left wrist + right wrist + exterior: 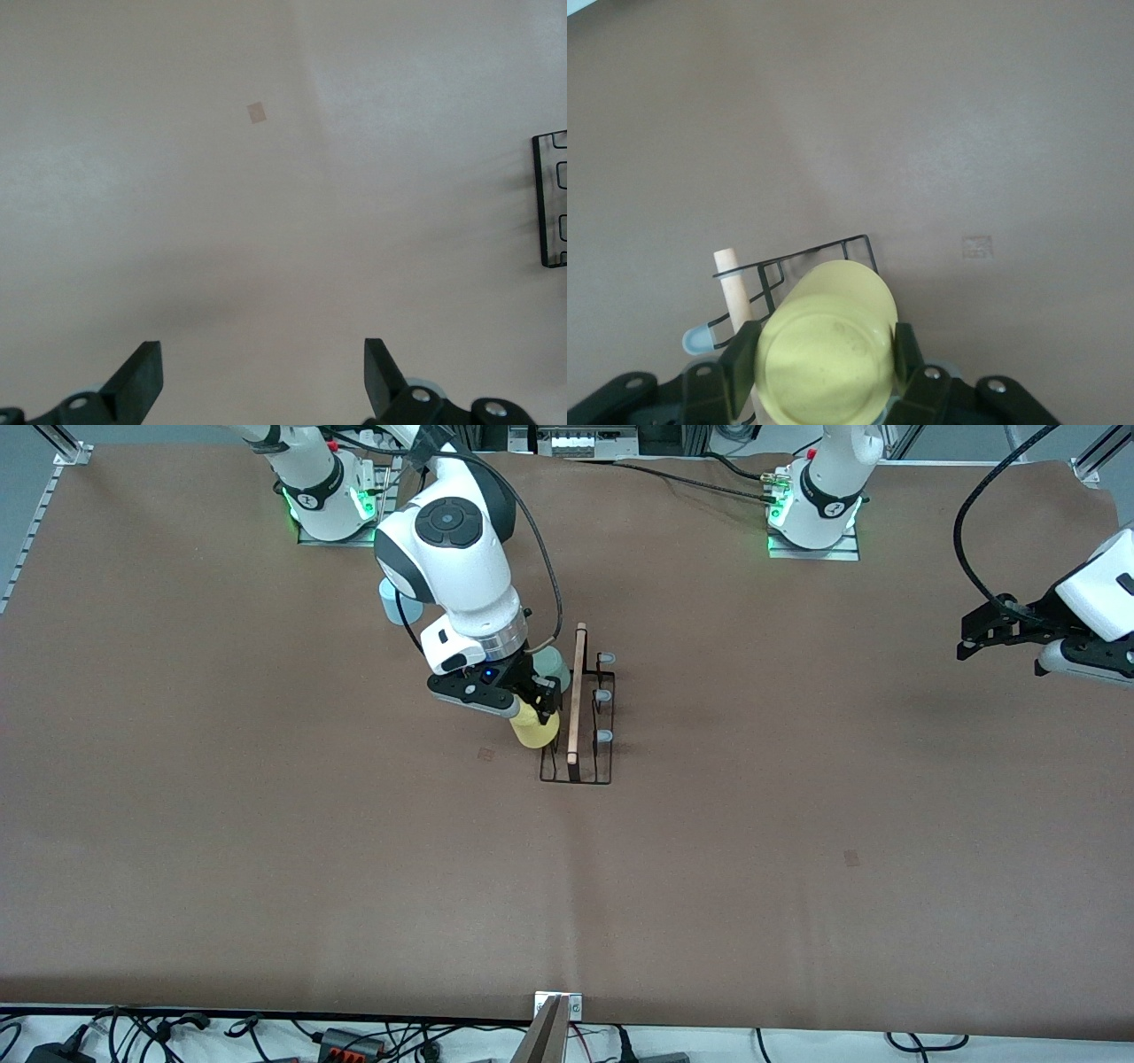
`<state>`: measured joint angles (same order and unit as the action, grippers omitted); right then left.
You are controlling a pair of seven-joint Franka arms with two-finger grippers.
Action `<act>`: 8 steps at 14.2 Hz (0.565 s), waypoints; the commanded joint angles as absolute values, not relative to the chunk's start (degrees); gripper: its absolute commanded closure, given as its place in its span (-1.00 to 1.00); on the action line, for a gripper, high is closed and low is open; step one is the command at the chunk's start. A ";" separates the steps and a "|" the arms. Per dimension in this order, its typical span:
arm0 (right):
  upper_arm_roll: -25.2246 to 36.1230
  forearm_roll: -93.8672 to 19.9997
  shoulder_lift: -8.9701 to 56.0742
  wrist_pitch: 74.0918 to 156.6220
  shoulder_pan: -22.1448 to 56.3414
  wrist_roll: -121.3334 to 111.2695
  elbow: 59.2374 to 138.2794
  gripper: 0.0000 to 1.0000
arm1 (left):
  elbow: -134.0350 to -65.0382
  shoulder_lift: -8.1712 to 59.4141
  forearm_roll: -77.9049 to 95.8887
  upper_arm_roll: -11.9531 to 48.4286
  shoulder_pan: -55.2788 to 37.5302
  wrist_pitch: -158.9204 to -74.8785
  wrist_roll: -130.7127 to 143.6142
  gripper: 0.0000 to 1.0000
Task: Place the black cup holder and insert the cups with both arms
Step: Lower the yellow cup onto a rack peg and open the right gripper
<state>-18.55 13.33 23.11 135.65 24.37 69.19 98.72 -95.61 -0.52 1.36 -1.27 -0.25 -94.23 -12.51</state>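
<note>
The black cup holder (592,766) stands mid-table with its wooden handle (578,691) along the top and grey-blue pegs (603,736) on the side toward the left arm's end. My right gripper (540,707) is shut on a yellow cup (534,728), tilted against the holder's other side. In the right wrist view the yellow cup's (824,350) bottom fills my right gripper (824,359), with the holder's wire (824,252) past it. A mint green cup (553,664) sits at the holder farther back. A light blue cup (389,602) shows partly under the right arm. My left gripper (971,636) waits open, its fingers (142,376) empty.
Small tape marks (485,754) (851,857) lie on the brown table cover. The holder's edge (549,199) shows at the rim of the left wrist view. Cables (354,1041) run along the table's edge nearest the front camera.
</note>
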 commanded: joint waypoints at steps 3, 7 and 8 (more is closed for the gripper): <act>-18.81 13.18 25.49 135.53 25.22 70.14 97.29 0.99 | -95.54 -1.23 0.26 -0.97 -0.26 -94.22 -12.39 -1.00; -18.81 13.18 25.93 135.44 25.22 70.14 97.38 0.84 | -95.54 -1.23 0.26 -0.97 -0.18 -94.22 -12.39 -1.00; -18.81 13.10 25.93 135.44 25.22 70.14 97.38 0.67 | -95.54 -1.23 0.26 -0.97 -0.26 -94.22 -12.39 -1.00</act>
